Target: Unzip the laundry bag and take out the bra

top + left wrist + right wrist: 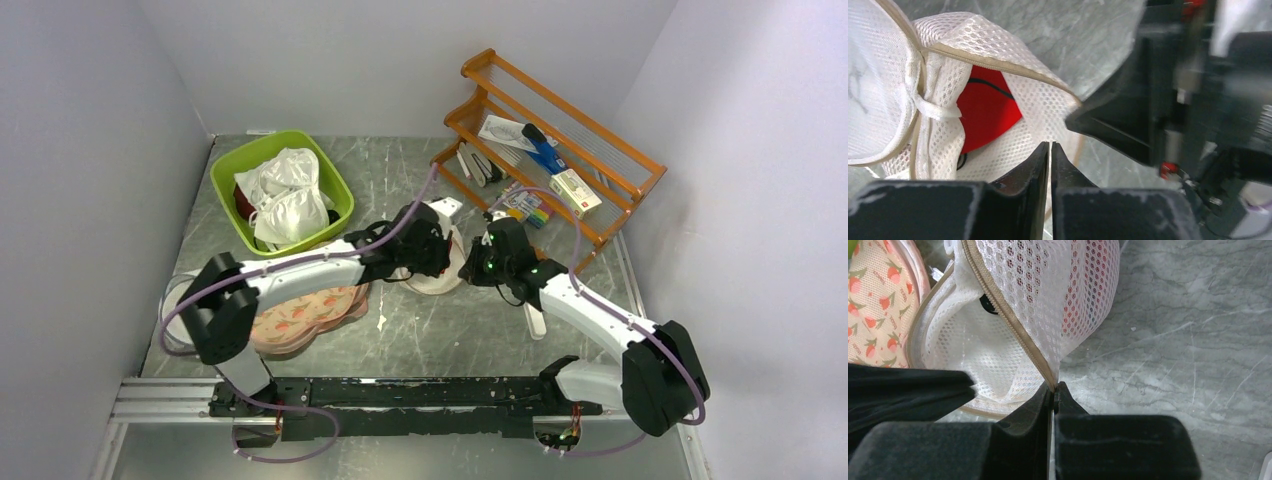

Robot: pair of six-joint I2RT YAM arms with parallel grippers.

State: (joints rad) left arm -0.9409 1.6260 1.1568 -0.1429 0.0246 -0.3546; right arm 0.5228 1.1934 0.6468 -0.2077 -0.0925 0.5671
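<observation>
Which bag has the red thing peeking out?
The white mesh laundry bag: its zip gapes and the red bra shows inside. The crinkly white plastic bag sits in the green basket.

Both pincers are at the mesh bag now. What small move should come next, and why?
Probably open the left pincer and reach for the bra in the laundry bag: its zipper is already partly open, the red bra shows inside, and the right pincer seems closed on the bag's edge.

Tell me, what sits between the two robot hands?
The mesh laundry bag, partly unzipped, red bra showing inside. Only the right hand pinches its edge, clearest in the wrist views.
</observation>
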